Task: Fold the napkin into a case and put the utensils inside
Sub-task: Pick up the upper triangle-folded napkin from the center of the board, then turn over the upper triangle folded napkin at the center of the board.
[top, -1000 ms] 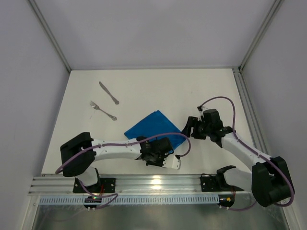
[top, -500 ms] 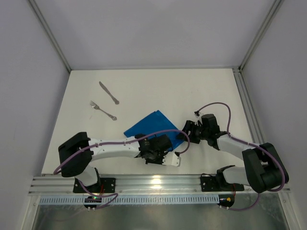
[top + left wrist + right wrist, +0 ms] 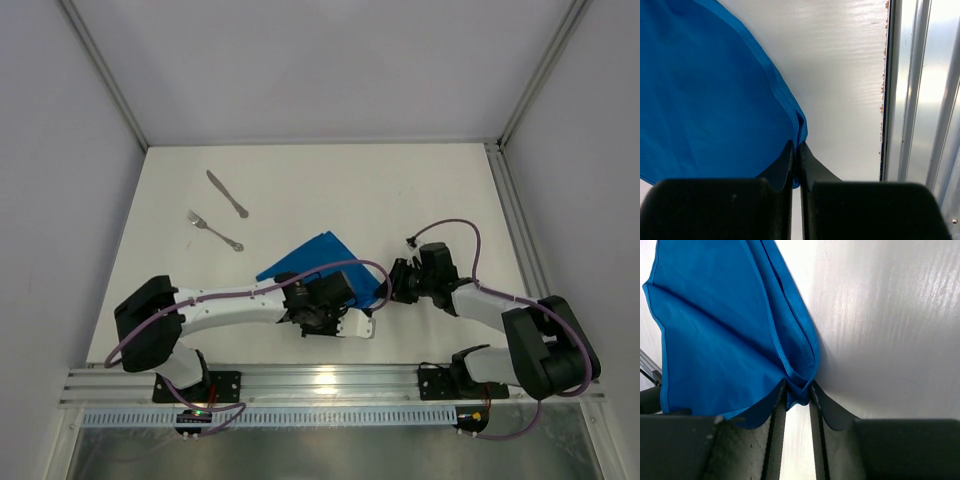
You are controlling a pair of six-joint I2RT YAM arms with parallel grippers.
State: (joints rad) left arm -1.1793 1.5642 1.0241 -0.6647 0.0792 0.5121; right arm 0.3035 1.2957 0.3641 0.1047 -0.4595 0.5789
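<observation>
The napkin (image 3: 318, 262) lies part-folded on the white counter (image 3: 330, 190), roughly mid-width and toward the near side, btwn the two arms. From the top view it reads as a slanted blue patch, its far corner pointing away from the bases and its near part hidden under the left wrist.

Left claw (image 3: 798, 149): jaws together, clamped on a corner of the napkin. In the left wrist view the hemmed edge runs down into the black fingers (image 3: 785, 167), w/ no gap btwn them. The cloth spreads up and left from the pinch. Bare counter is to the right of it, then the metal rail (image 3: 920, 100) at the counter's near edge.

Right claw (image 3: 797, 390): jaws narrow, w/ a bunched fold of the napkin's edge btwn the fingers (image 3: 777, 412). It looks clamped on the cloth, though a thin strip of counter shows btwn the fingers lower down, so the grip may not be fully tight. The cloth fans up and left from there in several creased layers.

The knife (image 3: 228, 194) and fork (image 3: 215, 231) lie on the counter at far left, near each other but apart, both well clear of the napkin and of both claws.
</observation>
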